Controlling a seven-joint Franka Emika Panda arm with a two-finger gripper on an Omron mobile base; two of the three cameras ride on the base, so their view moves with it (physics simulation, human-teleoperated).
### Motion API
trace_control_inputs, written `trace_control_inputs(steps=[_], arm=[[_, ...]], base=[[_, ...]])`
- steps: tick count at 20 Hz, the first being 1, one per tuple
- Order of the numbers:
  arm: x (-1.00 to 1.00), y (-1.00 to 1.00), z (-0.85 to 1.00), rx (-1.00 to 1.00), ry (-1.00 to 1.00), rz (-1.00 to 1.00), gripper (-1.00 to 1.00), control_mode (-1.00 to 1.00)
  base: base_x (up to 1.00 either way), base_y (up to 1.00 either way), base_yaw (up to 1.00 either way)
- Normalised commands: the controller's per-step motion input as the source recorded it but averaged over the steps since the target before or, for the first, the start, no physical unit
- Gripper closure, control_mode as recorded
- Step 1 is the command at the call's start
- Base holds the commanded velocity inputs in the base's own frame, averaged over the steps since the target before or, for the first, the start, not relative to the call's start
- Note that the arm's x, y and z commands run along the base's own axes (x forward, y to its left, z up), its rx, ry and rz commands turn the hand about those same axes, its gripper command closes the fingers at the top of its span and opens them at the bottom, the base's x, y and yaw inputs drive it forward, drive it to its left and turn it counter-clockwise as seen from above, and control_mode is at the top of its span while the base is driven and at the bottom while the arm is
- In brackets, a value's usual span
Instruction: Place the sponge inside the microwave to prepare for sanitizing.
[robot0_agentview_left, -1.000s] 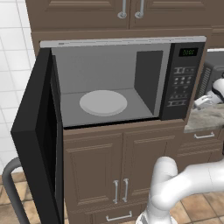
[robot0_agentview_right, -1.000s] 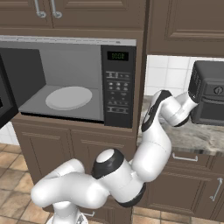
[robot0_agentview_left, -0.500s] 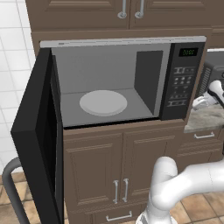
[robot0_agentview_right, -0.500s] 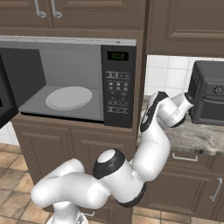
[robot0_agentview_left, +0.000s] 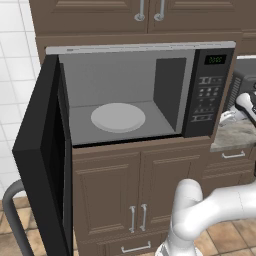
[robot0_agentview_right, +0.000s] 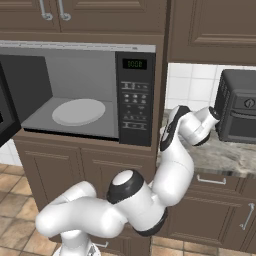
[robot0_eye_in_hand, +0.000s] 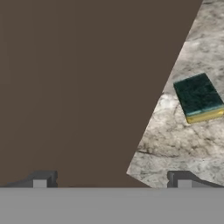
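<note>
The sponge (robot0_eye_in_hand: 199, 97) lies flat on the marbled counter (robot0_eye_in_hand: 175, 148), dark green scouring face up with a yellow edge showing. It is ahead of my gripper (robot0_eye_in_hand: 111, 181) and off to the right in the hand view. The gripper is open, with nothing between its fingertips (robot0_eye_in_hand: 181, 179). The microwave (robot0_agentview_left: 207, 95) (robot0_agentview_right: 135, 95) stands with its door (robot0_agentview_left: 42, 155) swung wide to the left. Its grey cavity holds just the white turntable (robot0_agentview_left: 118, 117) (robot0_agentview_right: 79, 111). My hand (robot0_agentview_right: 210, 119) hovers over the counter to the right of the microwave.
A brown cabinet side panel (robot0_eye_in_hand: 87, 87) covers the left of the hand view, close to the fingers. A dark slatted appliance (robot0_agentview_right: 237, 107) (robot0_agentview_left: 245, 80) stands on the counter just beyond the hand. Cabinets sit above and below the microwave.
The hand has edged slightly to the left, away from the dark appliance. The gripper stays open and the microwave door has not moved.
</note>
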Motion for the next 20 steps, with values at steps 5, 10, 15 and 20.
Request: trace_control_inputs(steps=[5, 10, 15, 20], arm=[[0.01, 0.00, -0.05, 0.00, 0.00, 0.10, -1.00, -1.00], [0.00, 0.04, -0.05, 0.00, 0.00, 0.11, -1.00, -1.00], [0.00, 0.09, -0.07, 0.00, -0.01, 0.10, -1.00, -1.00], [0.00, 0.10, -0.08, 0.00, 0.00, 0.06, -1.00, -1.00]], base=[[0.00, 0.00, 0.00], [0.00, 0.00, 0.00], [0.00, 0.00, 0.00], [0.00, 0.00, 0.00]])
